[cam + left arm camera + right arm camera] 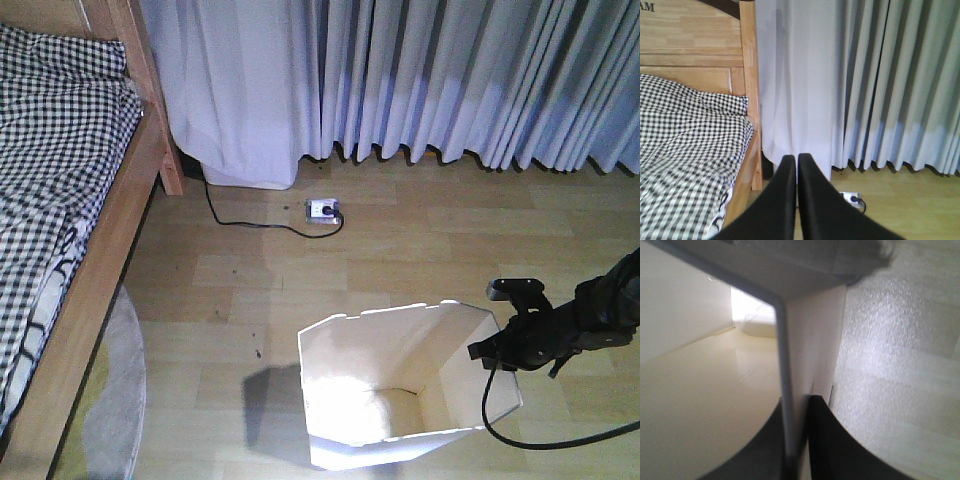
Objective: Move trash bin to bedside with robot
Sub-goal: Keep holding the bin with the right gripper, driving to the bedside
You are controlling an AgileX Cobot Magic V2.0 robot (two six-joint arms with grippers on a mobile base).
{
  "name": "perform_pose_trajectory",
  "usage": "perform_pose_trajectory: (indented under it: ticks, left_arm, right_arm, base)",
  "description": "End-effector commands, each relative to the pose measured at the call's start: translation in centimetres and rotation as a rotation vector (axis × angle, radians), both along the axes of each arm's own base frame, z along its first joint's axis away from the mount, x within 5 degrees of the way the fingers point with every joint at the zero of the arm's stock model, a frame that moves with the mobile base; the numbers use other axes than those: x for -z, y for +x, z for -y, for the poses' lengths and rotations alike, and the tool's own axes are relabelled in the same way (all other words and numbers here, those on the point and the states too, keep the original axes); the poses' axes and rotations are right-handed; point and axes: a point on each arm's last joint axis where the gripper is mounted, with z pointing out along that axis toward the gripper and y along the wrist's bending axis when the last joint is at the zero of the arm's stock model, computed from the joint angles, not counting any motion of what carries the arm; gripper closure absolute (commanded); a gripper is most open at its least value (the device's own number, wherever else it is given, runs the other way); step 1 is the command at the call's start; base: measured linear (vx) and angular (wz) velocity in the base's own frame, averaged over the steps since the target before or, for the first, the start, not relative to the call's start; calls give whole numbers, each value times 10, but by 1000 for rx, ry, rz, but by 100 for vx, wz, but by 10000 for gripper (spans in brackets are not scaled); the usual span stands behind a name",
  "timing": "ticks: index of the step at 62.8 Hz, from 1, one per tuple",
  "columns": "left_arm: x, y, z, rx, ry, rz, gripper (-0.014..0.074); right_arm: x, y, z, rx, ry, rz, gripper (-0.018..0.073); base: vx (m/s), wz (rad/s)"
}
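The white trash bin (400, 385) is held up off the wooden floor, low in the front view, its faceted rim open toward the camera. My right gripper (490, 350) is shut on the bin's right wall; in the right wrist view the rim edge (782, 370) runs between the two black fingers (827, 440), one inside and one outside. The bed (70, 220) with black-and-white checked bedding lies at the left, a stretch of floor away from the bin. My left gripper (797, 159) is shut on nothing, facing the bed's headboard (695, 55) and curtain.
Grey curtains (450, 80) hang along the back wall. A power strip (322, 211) with a black cable lies on the floor under them. A round grey rug (115, 400) sticks out beside the bed frame. A black cable (560, 435) trails from the right arm.
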Motion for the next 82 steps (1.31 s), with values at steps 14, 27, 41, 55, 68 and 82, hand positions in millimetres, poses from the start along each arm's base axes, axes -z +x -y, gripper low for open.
perform_pose_trajectory:
  ticks: [14, 27, 41, 55, 68, 82]
  left_arm:
    - [2, 1, 0, 1, -12, 60, 602]
    - [2, 1, 0, 1, -12, 60, 602]
    - [2, 1, 0, 1, -12, 60, 602]
    - [2, 1, 0, 1, -12, 60, 602]
    - [2, 1, 0, 1, -12, 60, 602]
    - [2, 1, 0, 1, -12, 60, 602]
  right_arm:
    - [-30, 17, -10, 1, 161, 110, 565]
    - [-30, 17, -10, 1, 161, 110, 565]
    - [-30, 17, -10, 1, 161, 110, 565]
    - [-30, 17, -10, 1, 161, 110, 565]
    - [-30, 17, -10, 1, 161, 110, 565]
    - [-30, 17, -10, 1, 161, 110, 565]
  base:
    - [36, 0]
    - [36, -1]
    - [35, 0]
    - [35, 2]
    - [34, 2]
    - [31, -2]
